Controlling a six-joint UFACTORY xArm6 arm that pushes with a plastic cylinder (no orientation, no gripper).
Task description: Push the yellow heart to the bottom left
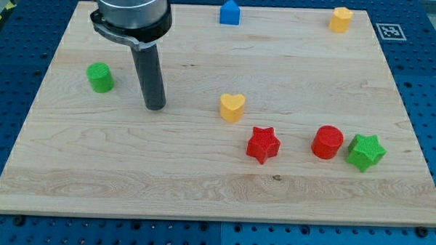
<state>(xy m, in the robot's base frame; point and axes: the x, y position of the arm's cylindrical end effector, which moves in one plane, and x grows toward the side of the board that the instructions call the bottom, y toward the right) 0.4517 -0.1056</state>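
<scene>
My tip (155, 106) rests on the wooden board (201, 187), in the left half of the view. There are no jaws on this arm, only the straight dark rod, so nothing is grasped or clenched. The tip touches no block.

Nearest on the view's left is one green cylinder (99, 77), apart from the tip. On the view's right of the tip, near the middle of the board, stands the yellow heart (232, 107), also apart from the tip.

Seven blocks can be counted in all. Two are yellow: the heart and a yellow block (341, 19) near the top right corner, whose shape I cannot make out surely. Two are red: one red star (263, 144) just below and right of the heart, and one red cylinder (327, 141) further right. Two are green: the cylinder and one green star (365, 152), just beside the red cylinder. One is blue: a blue house-shaped block (230, 12) at the top edge.
</scene>
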